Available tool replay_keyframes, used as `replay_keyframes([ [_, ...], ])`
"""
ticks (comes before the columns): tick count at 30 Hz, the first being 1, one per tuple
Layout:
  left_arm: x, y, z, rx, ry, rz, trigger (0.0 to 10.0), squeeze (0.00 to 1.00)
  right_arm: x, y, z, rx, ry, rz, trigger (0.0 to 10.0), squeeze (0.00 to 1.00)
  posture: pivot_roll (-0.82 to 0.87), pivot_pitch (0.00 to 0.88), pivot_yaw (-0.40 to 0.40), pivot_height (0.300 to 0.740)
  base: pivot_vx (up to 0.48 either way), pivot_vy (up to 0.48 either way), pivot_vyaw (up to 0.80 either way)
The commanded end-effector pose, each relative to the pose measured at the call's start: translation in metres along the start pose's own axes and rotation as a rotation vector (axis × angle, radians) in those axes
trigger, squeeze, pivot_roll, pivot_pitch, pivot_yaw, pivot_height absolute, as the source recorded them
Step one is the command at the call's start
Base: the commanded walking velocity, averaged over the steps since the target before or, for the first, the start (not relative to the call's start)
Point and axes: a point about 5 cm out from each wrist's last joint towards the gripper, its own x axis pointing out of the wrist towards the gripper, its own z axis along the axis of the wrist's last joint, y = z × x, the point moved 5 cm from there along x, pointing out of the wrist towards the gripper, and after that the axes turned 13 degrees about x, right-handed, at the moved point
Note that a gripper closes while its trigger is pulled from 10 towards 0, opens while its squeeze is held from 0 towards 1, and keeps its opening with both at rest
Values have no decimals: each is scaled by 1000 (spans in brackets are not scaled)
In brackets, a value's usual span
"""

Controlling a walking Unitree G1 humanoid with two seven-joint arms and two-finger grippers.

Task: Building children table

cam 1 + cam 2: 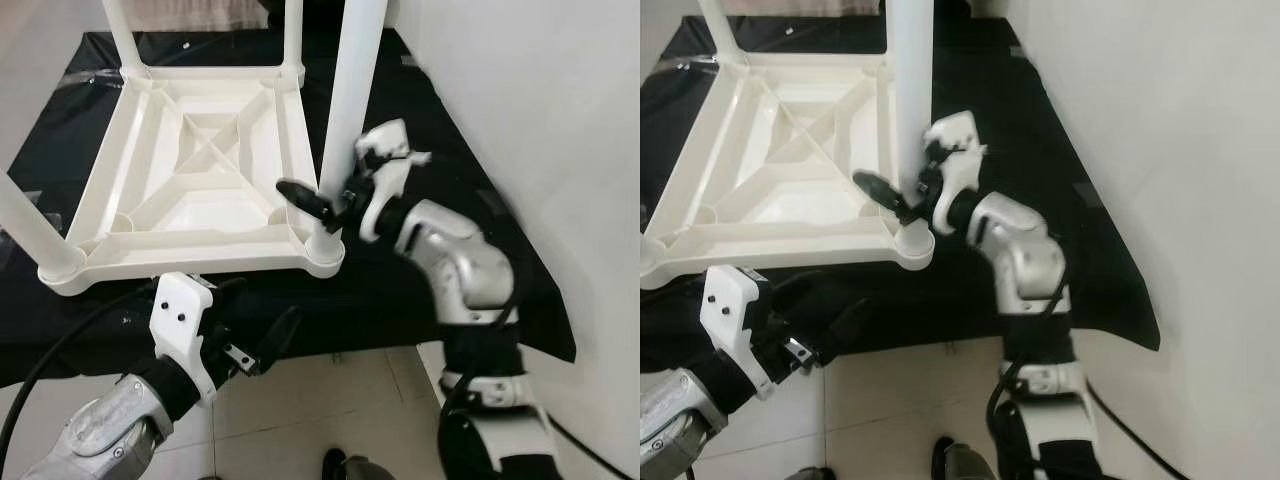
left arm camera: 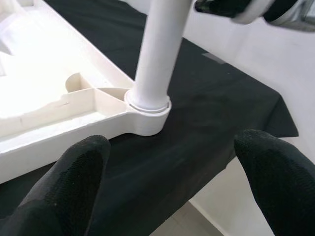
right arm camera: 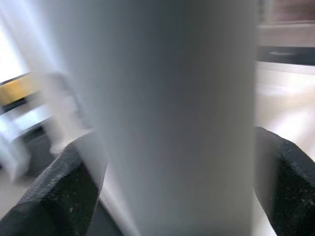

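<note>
Right wrist view: table leg [image 3: 172,118] between right end effector [image 1: 322,195] fingers.

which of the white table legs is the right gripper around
The white plastic leg standing in the near right corner socket of the upturned white tabletop. The right gripper has its jaws on either side of it; the other legs stand at other corners, ungripped.

A black cloth [image 1: 400,290] carries the upturned white table top [image 1: 200,170].
</note>
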Motion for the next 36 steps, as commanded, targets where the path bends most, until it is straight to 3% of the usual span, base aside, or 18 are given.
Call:
replay_keyframes([
  [1, -3, -5, 1, -8, 2, -6, 10000, 0, -1, 13, 3, -10, 11, 182, 10000, 0, 174, 272, -123, 740, 0, 0, 0],
  [3, -5, -6, 0, -8, 8, -1, 10000, 0, -4, 12, 14, -15, 14, 266, 10000, 0, 180, 278, -126, 740, 0, 0, 0],
  [8, -9, -7, 1, -10, 16, 10, 10000, 0, -4, 1, 31, -29, 6, 304, 10000, 0, 198, 301, -135, 740, 0, 0, 0],
  [15, -14, -7, 0, -15, 30, 26, 10000, 0, -12, 3, 50, -65, 27, 423, 10000, 0, 202, 319, -141, 740, 0, 0, 0],
  [16, -15, -7, -1, -16, 32, 27, 10000, 0, -15, 4, 52, -65, 33, 445, 0, 0, 201, 320, -139, 740, 0, 0, 0],
  [22, -14, -7, -1, -18, 33, 29, 10000, 0, -26, 2, 56, -79, 73, 503, 0, 0, 194, 312, -136, 740, 0, 0, 0],
  [27, -13, -6, -1, -18, 31, 27, 10000, 0, -33, -2, 45, -81, 110, 481, 0, 0, 167, 297, -134, 740, 0, 0, 0],
  [29, -11, -5, -2, -16, 29, 25, 10000, 0, -37, -15, 20, -52, 134, 350, 0, 0, 153, 279, -135, 740, 0, 0, 0],
  [30, -11, -5, -2, -16, 29, 25, 10000, 0, -37, -15, 20, -52, 134, 350, 0, 0, 153, 279, -135, 740, 0, 0, 0],
  [32, -10, -4, -3, -13, 27, 23, 10000, 0, -34, -22, -14, 23, 130, 165, 0, 0, 153, 273, -131, 740, 0, 0, 0],
  [33, -10, -4, -3, -13, 27, 23, 10000, 0, -34, -22, -14, 23, 130, 165, 0, 0, 153, 273, -131, 740, 0, 0, 0],
  [35, -9, -2, -3, -10, 28, 21, 10000, 0, -29, -33, -69, 86, 176, -191, 0, 0, 154, 260, -119, 740, 0, 0, 0],
  [36, -9, -2, -3, -10, 28, 21, 10000, 0, -29, -33, -69, 86, 176, -191, 0, 0, 154, 260, -119, 740, 0, 0, 0],
])
